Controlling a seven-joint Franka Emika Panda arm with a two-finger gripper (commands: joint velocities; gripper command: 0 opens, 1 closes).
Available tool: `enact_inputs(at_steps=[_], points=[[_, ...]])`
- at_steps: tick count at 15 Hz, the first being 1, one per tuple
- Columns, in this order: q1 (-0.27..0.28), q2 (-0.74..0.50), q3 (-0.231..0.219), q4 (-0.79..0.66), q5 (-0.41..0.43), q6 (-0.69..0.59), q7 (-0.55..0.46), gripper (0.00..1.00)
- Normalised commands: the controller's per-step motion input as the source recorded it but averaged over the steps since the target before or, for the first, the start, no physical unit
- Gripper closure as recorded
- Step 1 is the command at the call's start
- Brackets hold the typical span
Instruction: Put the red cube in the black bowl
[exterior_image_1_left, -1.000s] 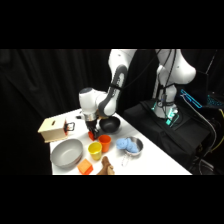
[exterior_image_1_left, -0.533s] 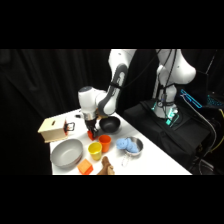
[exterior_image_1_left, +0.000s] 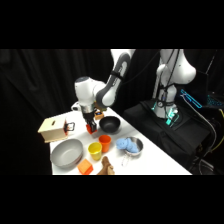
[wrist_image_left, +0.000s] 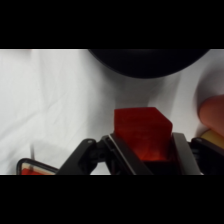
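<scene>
The jaws are closed on the red cube (wrist_image_left: 142, 131), one finger (wrist_image_left: 116, 154) against each of its side faces, with the cube's upper half showing above them in the wrist view. In the side view the gripper (exterior_image_1_left: 91, 126) hangs low over the table (exterior_image_1_left: 150, 160), the cube (exterior_image_1_left: 90, 128) a small red spot at its tip. The cube is clear of the table.

The black bowl (exterior_image_1_left: 110, 124) sits just beside the jaws, on the side toward the arm's base; in the wrist view its dark rim (wrist_image_left: 147, 62) fills the space just beyond the cube. On the jaws' other side stands a wooden box (exterior_image_1_left: 52, 129). Nearer the camera than the jaws are a grey bowl (exterior_image_1_left: 66, 152), a yellow cup (exterior_image_1_left: 95, 149) and an orange cup (exterior_image_1_left: 105, 141), with a metal pot (exterior_image_1_left: 129, 146) past the black bowl.
</scene>
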Motion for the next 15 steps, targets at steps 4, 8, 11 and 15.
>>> enact_inputs(at_steps=[4,8,11,15], points=[[0.088,-0.42,-0.069,-0.19,-0.067,-0.3,0.17,0.75],[0.087,-0.4,-0.055,-0.22,-0.052,-0.22,0.15,0.75],[0.071,-0.36,-0.059,-0.25,-0.033,-0.14,0.13,0.75],[0.041,-0.35,-0.066,-0.31,0.0,-0.05,0.09,0.75]])
